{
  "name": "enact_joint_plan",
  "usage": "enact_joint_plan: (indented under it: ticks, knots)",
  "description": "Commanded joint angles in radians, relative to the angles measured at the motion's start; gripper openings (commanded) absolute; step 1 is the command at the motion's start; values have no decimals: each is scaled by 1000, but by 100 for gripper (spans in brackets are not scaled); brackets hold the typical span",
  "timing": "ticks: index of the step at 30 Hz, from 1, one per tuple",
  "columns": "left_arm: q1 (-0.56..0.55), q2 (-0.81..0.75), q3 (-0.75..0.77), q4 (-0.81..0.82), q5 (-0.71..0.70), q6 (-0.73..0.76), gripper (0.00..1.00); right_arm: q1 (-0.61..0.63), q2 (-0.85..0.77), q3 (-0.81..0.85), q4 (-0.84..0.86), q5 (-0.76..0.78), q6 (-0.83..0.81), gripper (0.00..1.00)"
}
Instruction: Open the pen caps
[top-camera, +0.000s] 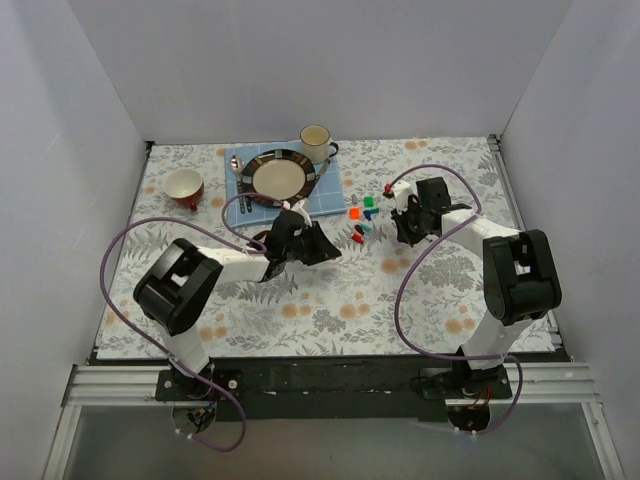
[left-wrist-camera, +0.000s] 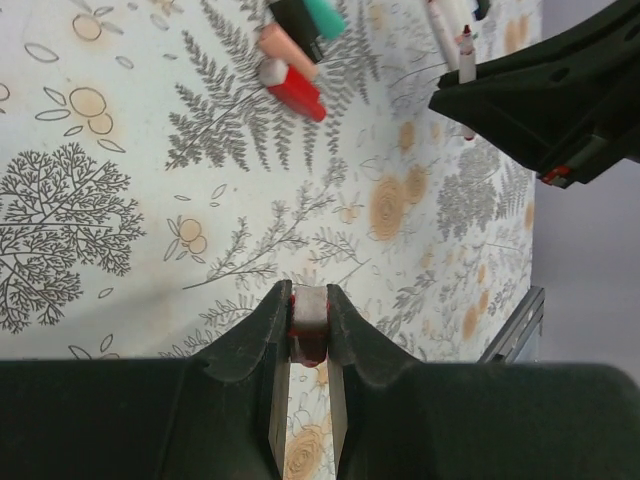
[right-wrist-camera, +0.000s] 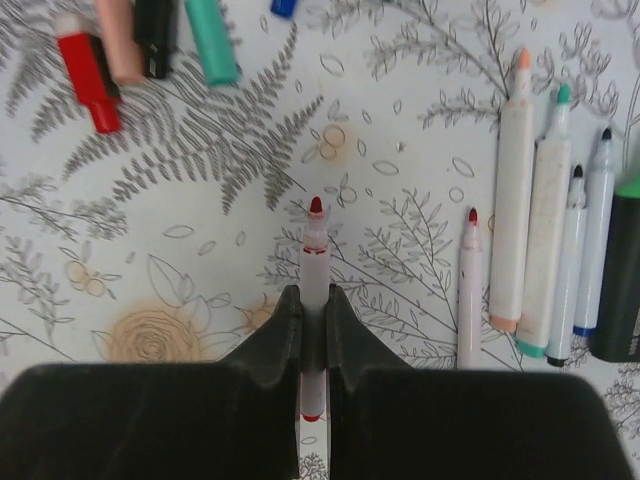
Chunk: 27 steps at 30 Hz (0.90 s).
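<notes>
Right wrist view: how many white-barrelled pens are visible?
6. The gripped pen in the right hand; five lying right of it: red pen, orange pen, teal pen, black pen, blue pen. Others may be hidden.

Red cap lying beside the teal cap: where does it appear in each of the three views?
Top external: red cap, slightly right of centre.
Left wrist: near the top edge, around the middle.
Right wrist: top left corner.
Shared landmark: the teal cap, close to it in every view.

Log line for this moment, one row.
left gripper: shut on red cap | right gripper: shut on red pen, tip bare | other uncapped pens lying loose
</notes>
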Motion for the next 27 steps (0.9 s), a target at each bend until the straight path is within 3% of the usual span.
enact_joint_plan:
  ticks: [1,7,16,22,27]
  knots:
    - [-14,76,84,-46,-1,-20,1,-8,22,42,-49,109,-53,11]
    - [-22,227,201,-98,-27,-33,4,-12,40,47,-43,151,-63,20]
    - [-34,323,342,-201,-81,-17,25,-18,37,50,-35,184,-62,38]
    - [-34,256,332,-218,-143,12,44,-22,-6,42,-34,161,-56,40]
    - [-34,161,310,-244,-202,64,50,-24,-79,27,-48,57,-66,40]
